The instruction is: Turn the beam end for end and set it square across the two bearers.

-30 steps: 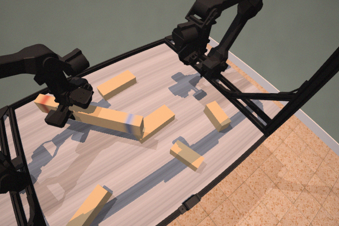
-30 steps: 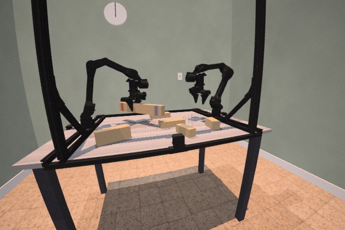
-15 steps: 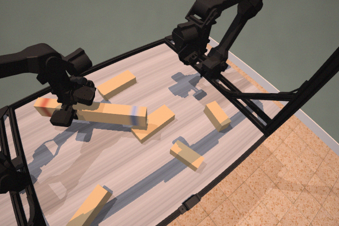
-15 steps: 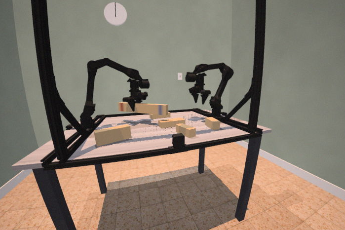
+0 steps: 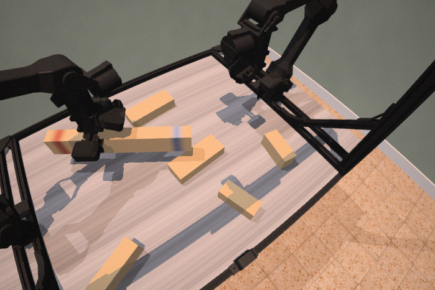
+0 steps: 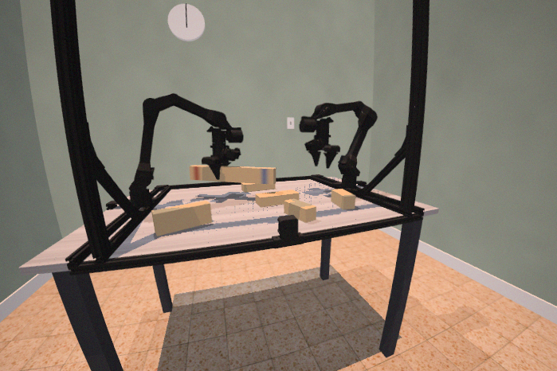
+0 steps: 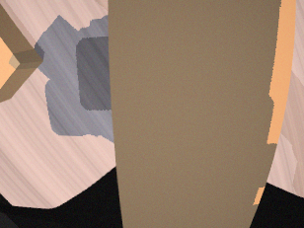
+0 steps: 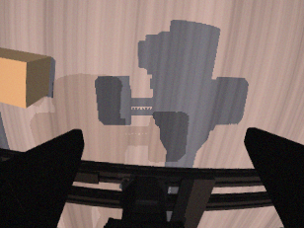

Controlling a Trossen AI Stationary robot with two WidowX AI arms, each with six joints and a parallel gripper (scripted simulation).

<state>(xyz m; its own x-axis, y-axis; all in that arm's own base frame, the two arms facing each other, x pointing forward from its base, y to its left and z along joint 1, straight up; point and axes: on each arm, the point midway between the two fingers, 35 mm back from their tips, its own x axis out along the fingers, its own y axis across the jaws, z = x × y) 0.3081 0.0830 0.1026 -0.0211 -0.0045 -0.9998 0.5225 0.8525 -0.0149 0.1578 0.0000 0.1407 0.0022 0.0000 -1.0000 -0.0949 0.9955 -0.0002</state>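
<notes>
Partner A: Tool state?

Partner B: Your left gripper point(image 5: 95, 138) point(image 6: 217, 172) point(image 7: 171, 161) is clamped on the beam point(image 5: 149, 140) point(image 6: 244, 173) point(image 7: 197, 98), nearer its red-banded end than its blue-banded one. Your right gripper point(image 5: 257, 88) point(image 6: 322, 164) point(image 8: 167, 137) is open and holds nothing, well apart from the beam.

A: Beam position?

B: Raised above the table point(image 5: 177, 218) point(image 6: 126, 244), roughly level; you have not let go. From the top view, its blue-banded end overlaps one corner of a timber piece point(image 5: 196, 159) point(image 6: 277, 197); contact, cannot tell. Another timber piece point(image 5: 150, 107) point(image 6: 258, 186) lies beyond the beam in your exterior view, roughly parallel to the first.

A: Bearers?

B: Five loose pieces lie on your table. No marking identifies the two bearers.
</notes>
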